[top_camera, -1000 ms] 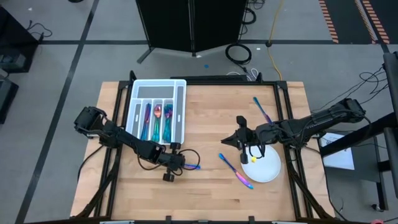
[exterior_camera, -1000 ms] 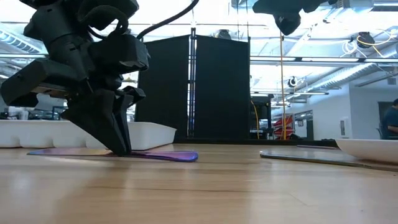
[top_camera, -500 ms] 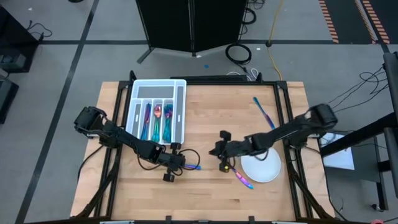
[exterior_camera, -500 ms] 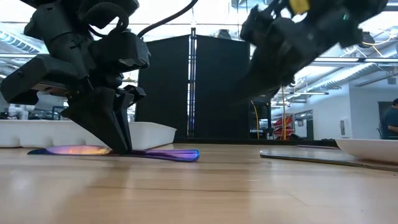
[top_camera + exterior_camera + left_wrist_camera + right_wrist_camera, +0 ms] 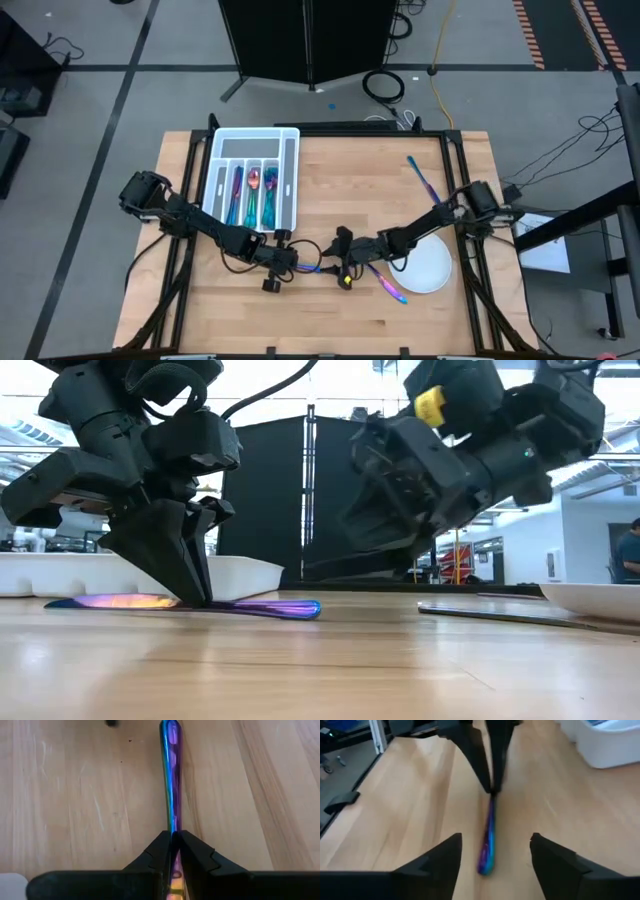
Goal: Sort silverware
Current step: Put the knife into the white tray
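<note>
One iridescent blue-purple piece of silverware point(image 5: 270, 608) lies on the wooden table. My left gripper point(image 5: 287, 263) is shut on it. The piece's free end point(image 5: 486, 861) points toward the table's right edge. My right gripper point(image 5: 495, 865) is open and low over the table. Its two fingers stand on either side of that free end without touching it. More silverware lies in the white divided tray point(image 5: 290, 170) at the far left. My left gripper pinches the piece's slim shaft point(image 5: 173, 836) between its two fingertips, at about mid-length point(image 5: 205, 604). The fingers slant down from the table's left and run in line with the piece. The piece lies flat on the table, with both ends sticking out past the fingers.
A round white plate point(image 5: 428, 268) sits at the right, partly under my right arm. One loose piece of silverware point(image 5: 392, 290) lies by the plate's near left rim. Another point(image 5: 420, 176) lies at the far right. Bare wood lies along the near edge.
My right gripper has come down from well above the plate and gone toward the table's left. It now stands low at the free end of the piece that my left gripper holds. The left gripper and the piece have kept still.
</note>
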### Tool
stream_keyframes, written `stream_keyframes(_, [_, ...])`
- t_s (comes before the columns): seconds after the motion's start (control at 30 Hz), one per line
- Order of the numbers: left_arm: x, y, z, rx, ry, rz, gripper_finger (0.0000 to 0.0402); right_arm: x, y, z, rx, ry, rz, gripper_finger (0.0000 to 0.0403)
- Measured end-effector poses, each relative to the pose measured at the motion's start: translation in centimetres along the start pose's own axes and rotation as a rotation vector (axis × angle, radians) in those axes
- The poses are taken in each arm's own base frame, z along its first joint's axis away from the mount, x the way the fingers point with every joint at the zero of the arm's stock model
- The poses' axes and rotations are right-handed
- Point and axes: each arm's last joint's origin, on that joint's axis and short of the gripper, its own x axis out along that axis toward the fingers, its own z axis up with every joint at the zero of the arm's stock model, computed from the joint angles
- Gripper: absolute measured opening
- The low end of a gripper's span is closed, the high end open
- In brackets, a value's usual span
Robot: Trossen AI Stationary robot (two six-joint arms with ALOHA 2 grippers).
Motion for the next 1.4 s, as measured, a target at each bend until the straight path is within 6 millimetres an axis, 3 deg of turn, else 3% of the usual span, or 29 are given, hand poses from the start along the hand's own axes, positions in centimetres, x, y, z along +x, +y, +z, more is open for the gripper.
stream_keyframes(0.13, [0.0,0.0,0.0,-0.005,0.000,0.000,0.0043,1.6,1.1,-0.5,-0.013,0.005,-0.007,0.0229])
stream_keyframes(0.3, [0.0,0.0,0.0,-0.005,0.000,0.000,0.0043,3.1,2.7,-1.2,-0.080,0.108,-0.139,0.0212])
stream_keyframes(0.57, [0.0,0.0,0.0,-0.005,-0.001,-0.001,0.0043,4.4,5.3,-1.4,-0.178,0.185,-0.324,0.0134])
stream_keyframes(0.77, [0.0,-0.1,0.0,-0.004,-0.001,-0.001,0.0043,4.5,5.3,-1.3,-0.181,0.189,-0.310,0.0072])
stream_keyframes(1.07, [-0.1,-0.1,0.2,-0.005,-0.016,-0.003,0.0043,4.5,4.4,-1.2,-0.198,0.209,-0.354,0.0027])
stream_keyframes(1.27, [-1.2,0.3,0.8,-0.017,-0.070,0.016,0.0043,4.1,4.5,-0.7,-0.281,0.228,-0.330,0.0020])
stream_keyframes(1.4, [-2.0,0.5,1.3,-0.045,-0.109,0.039,0.0043,3.0,5.5,0.3,-0.337,0.218,-0.318,0.0042])
